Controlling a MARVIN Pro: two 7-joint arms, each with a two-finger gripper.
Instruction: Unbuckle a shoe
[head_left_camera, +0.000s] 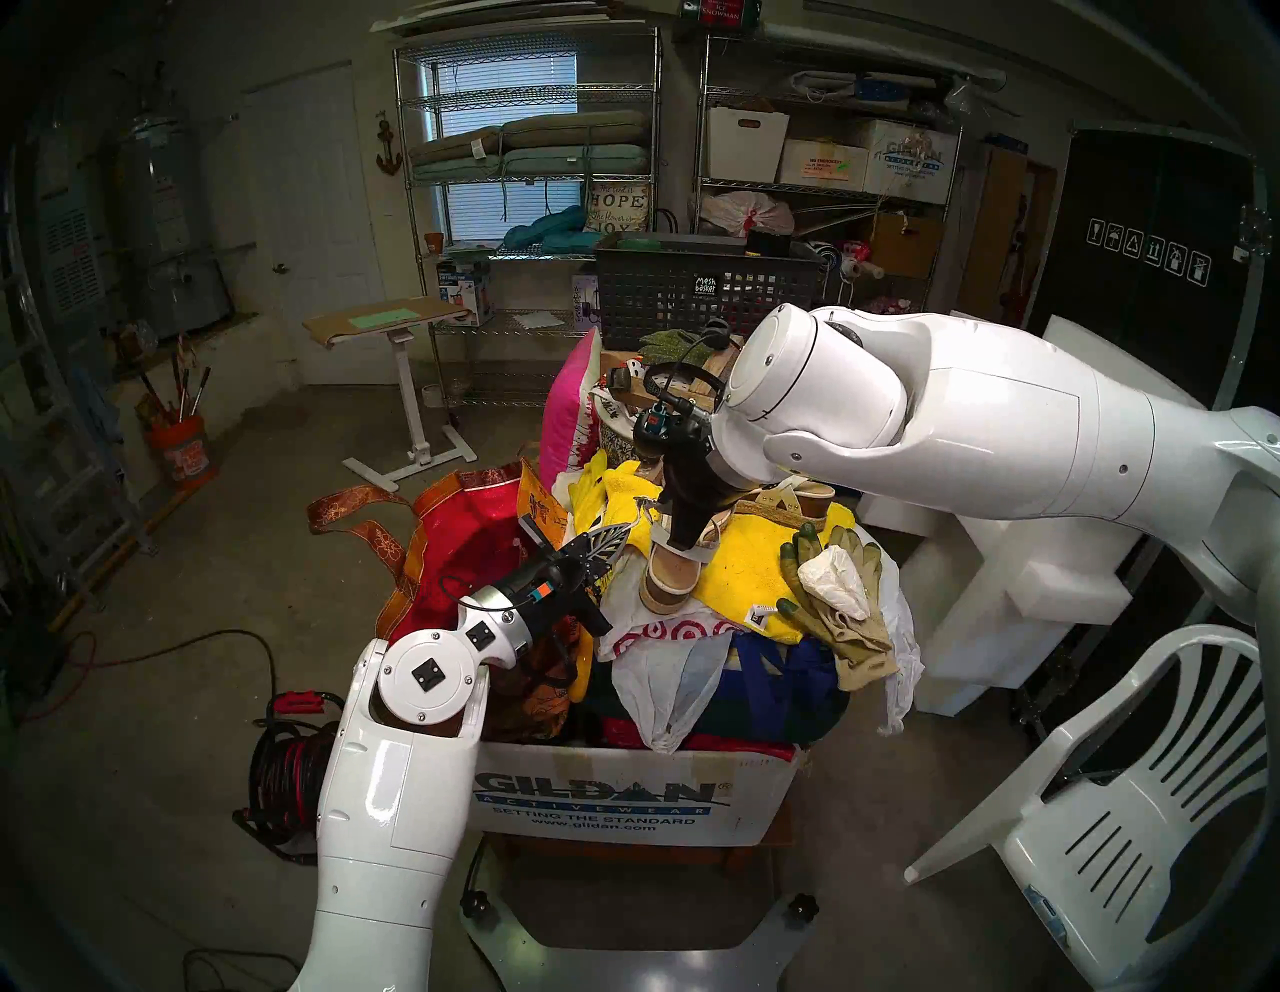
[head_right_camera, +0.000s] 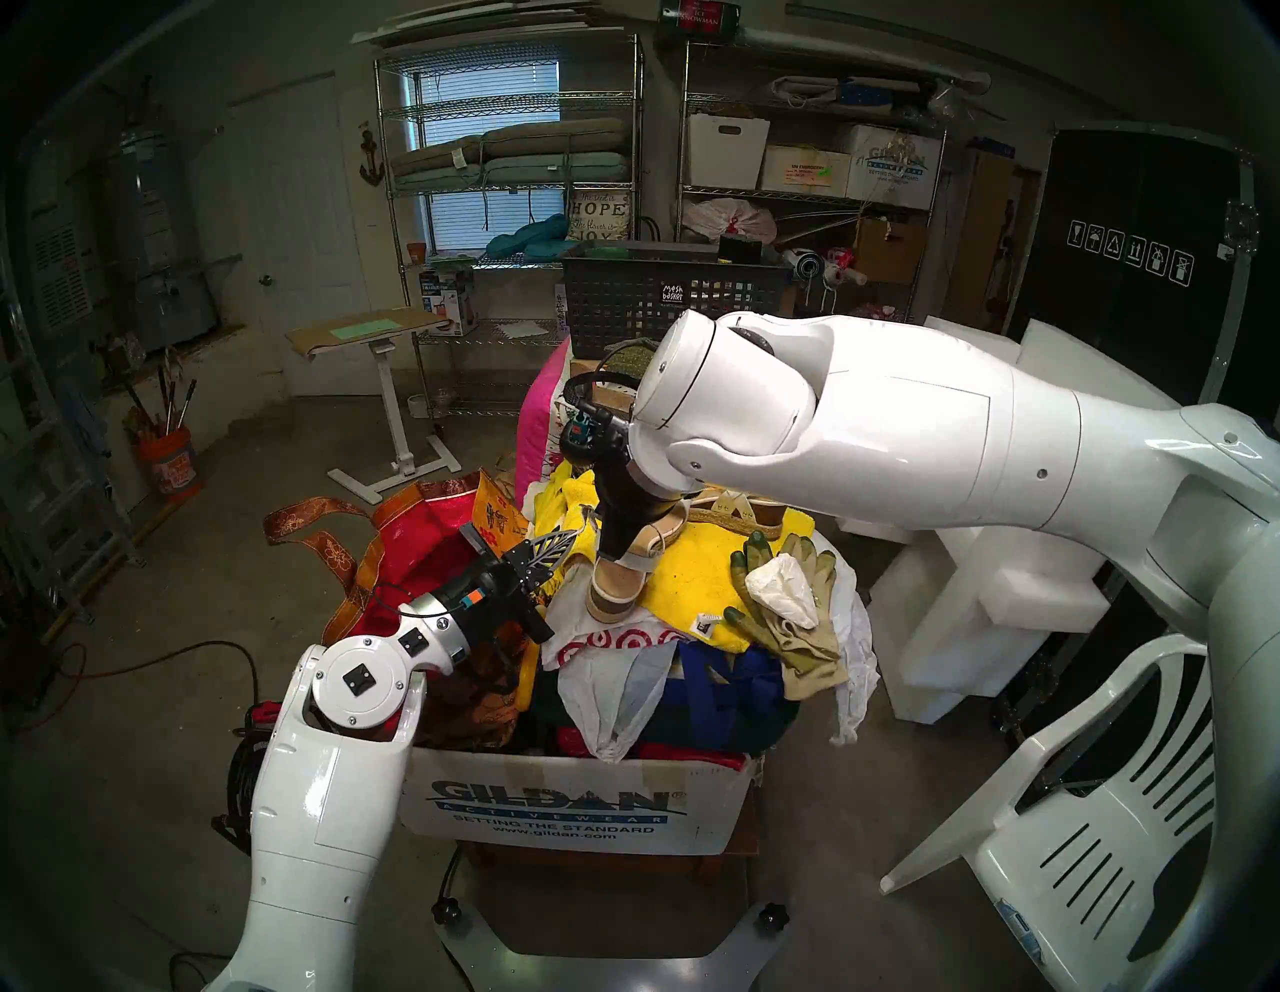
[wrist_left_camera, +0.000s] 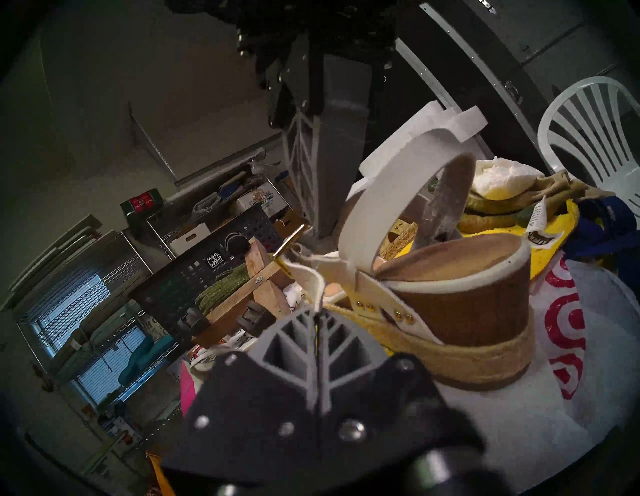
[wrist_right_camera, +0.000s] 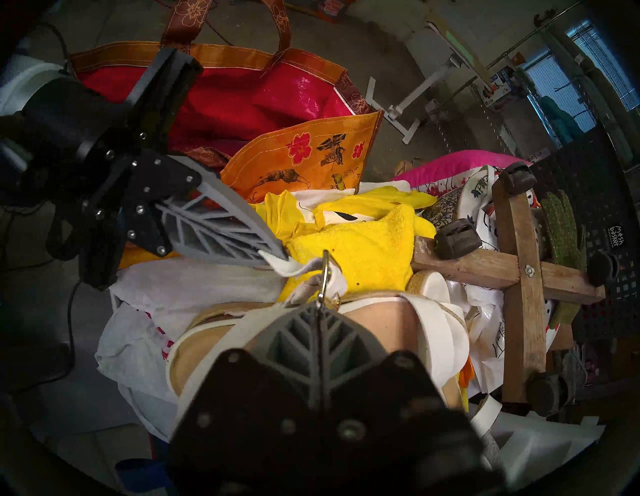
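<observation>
The shoe (head_left_camera: 675, 564) is sitting heel-out on a yellow towel (head_left_camera: 751, 561) atop the heaped Gildan box (head_left_camera: 623, 796), directly under the right end effector (wrist_right_camera: 320, 308), whose body is hiding the footbed in the head views. That end effector's fingers are pressing together on the gold buckle (wrist_right_camera: 325, 277). The left end effector (wrist_right_camera: 277, 254), just beside the buckle, is pinching the white strap end (wrist_right_camera: 292, 268) with its tips fully closed. Clutter is crowding every side. A black crate (wrist_left_camera: 207, 266) beyond is reading "Mesh basket".
</observation>
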